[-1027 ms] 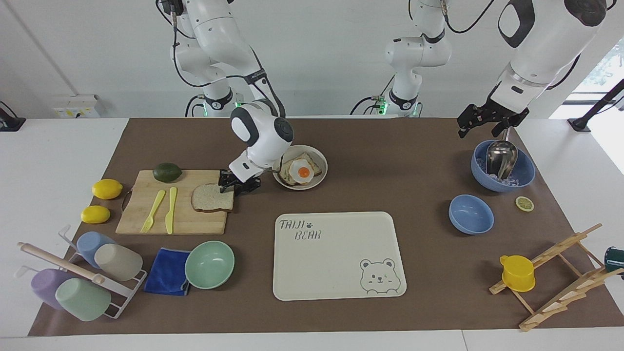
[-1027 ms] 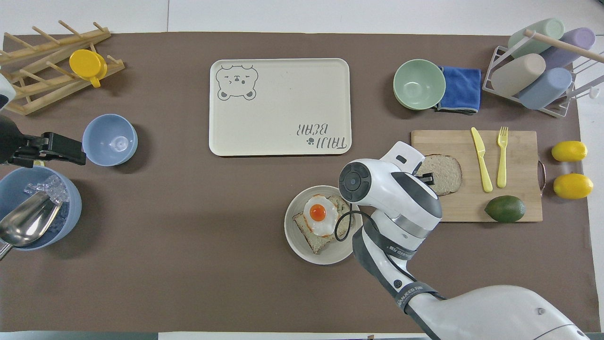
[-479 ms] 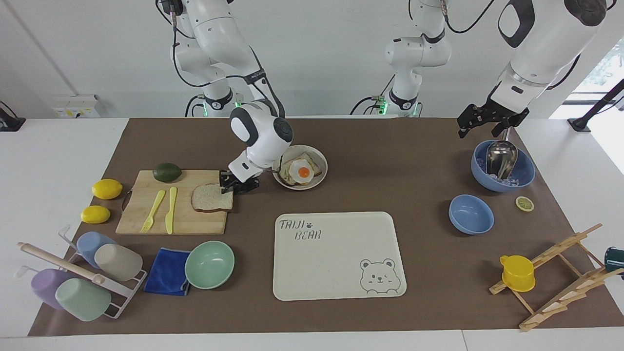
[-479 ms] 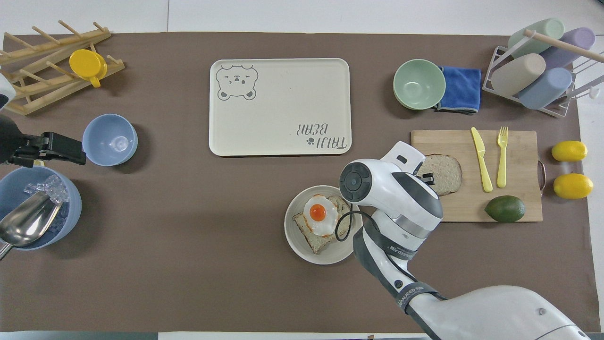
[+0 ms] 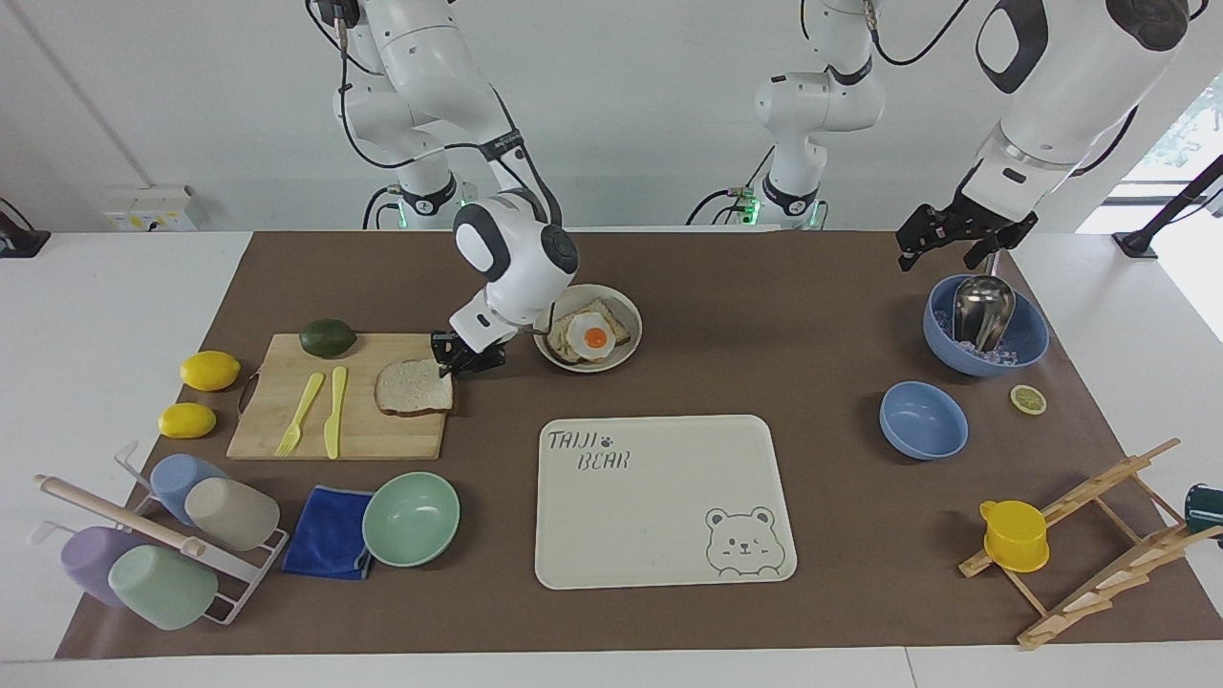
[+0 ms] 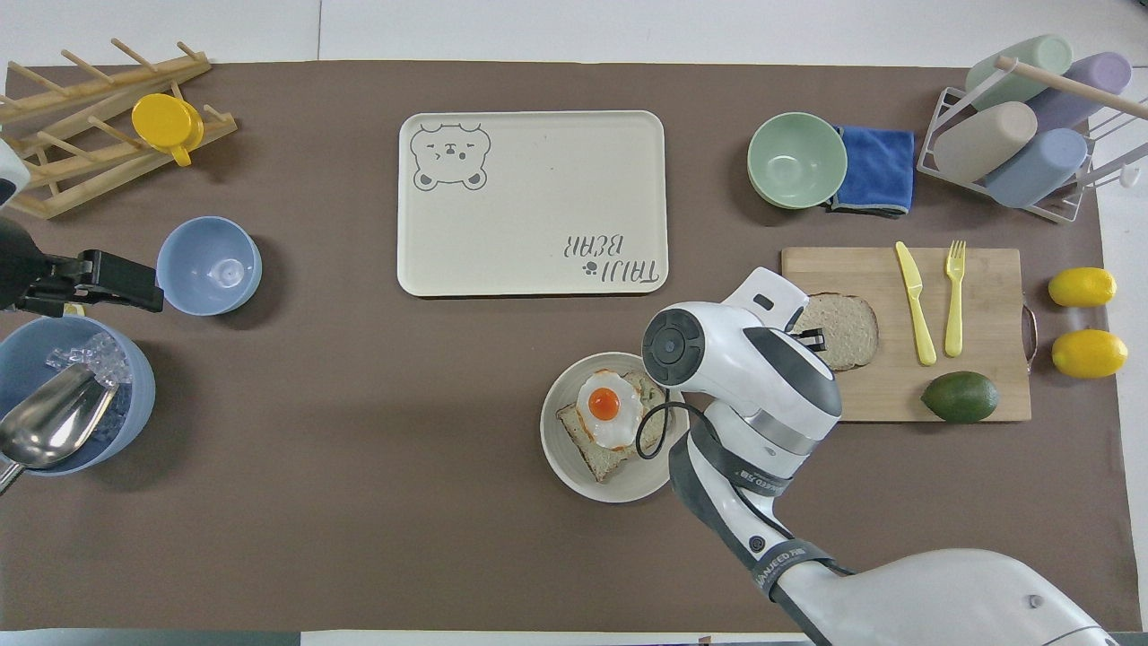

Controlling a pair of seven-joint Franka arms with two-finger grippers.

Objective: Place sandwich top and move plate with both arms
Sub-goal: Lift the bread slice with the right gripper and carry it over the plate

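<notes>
The right hand (image 5: 457, 360) sits at the edge of the bread slice (image 5: 413, 386) on the board (image 5: 287, 420), apparently clamped on it. This looks like pickup; next, lift it over the plate (image 5: 626, 311) beside the hand. The left hand (image 5: 941, 244), fingers open, waits over the bench's end.

Pale speckled sandwich top (image 5: 413, 386), brown crust; cream-white plate (image 5: 626, 350); cream bear-printed tray (image 5: 663, 497); mint bowl (image 5: 411, 519).
</notes>
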